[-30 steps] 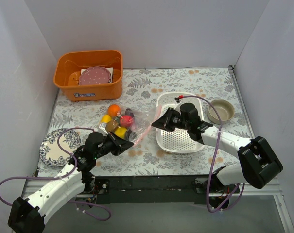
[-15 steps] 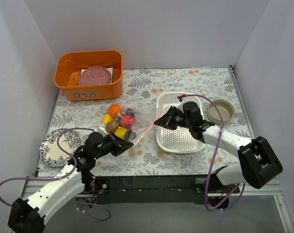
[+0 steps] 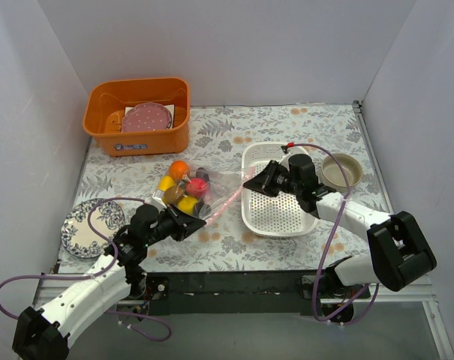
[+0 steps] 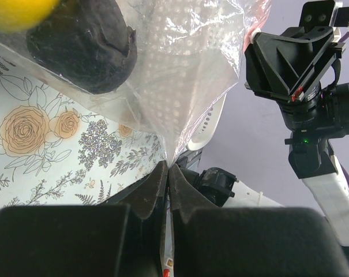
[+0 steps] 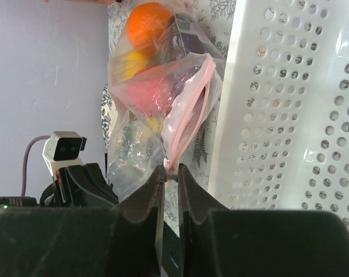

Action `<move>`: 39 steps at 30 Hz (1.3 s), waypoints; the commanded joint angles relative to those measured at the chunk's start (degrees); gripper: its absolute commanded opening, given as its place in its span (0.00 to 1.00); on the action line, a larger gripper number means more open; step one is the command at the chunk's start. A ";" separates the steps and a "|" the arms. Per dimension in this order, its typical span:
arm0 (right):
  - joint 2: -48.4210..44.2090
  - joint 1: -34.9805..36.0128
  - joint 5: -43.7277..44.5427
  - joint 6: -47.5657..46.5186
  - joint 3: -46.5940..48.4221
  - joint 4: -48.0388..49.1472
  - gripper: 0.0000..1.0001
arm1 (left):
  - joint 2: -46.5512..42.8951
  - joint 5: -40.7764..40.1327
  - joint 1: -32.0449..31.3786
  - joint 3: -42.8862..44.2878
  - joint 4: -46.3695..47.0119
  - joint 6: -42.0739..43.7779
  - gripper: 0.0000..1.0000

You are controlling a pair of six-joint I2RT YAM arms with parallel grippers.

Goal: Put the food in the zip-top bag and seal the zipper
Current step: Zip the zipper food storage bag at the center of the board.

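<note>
The clear zip-top bag (image 3: 214, 189) lies left of the middle of the table, holding the food: an orange (image 3: 179, 169), a red apple (image 3: 196, 186), yellow pieces (image 3: 186, 203) and a dark eggplant (image 4: 85, 49). My left gripper (image 3: 202, 218) is shut on the bag's near corner (image 4: 169, 154). My right gripper (image 3: 248, 184) hangs over the left rim of the white basket. Its jaws are pinched on the small white slider (image 5: 172, 168) at the end of the pink zipper (image 5: 192, 111). Part of the zipper still gapes open.
The white perforated basket (image 3: 279, 216) sits right of the bag, under the right arm. A beige bowl (image 3: 341, 172) stands beyond it. An orange bin (image 3: 136, 139) with a pink plate (image 3: 145, 118) is at the back left. A blue patterned plate (image 3: 90, 226) lies at the near left.
My right gripper has drawn to the right and slightly back, sliding along the pink zipper edge. The left gripper and the bag's food have stayed put.
</note>
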 commanded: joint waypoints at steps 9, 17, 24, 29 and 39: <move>1.65 -4.31 1.62 -2.95 2.73 3.66 0.17 | -1.66 -0.24 -0.05 -0.75 -1.85 -7.59 0.00; 3.67 -6.07 0.12 -3.66 3.00 5.86 0.17 | -1.48 0.47 -0.05 -1.89 -0.80 -8.37 0.00; 4.90 -7.74 -1.20 -4.18 3.97 6.39 0.17 | -1.92 0.73 -0.05 -2.69 -0.18 -8.99 0.00; 5.16 -8.88 -1.55 -4.45 4.58 6.48 0.17 | -1.49 0.73 -0.05 -2.34 -0.27 -8.82 0.00; 4.64 -10.55 -1.11 -4.71 4.32 7.09 0.18 | -0.78 0.82 -0.05 -1.54 -1.06 -7.85 0.00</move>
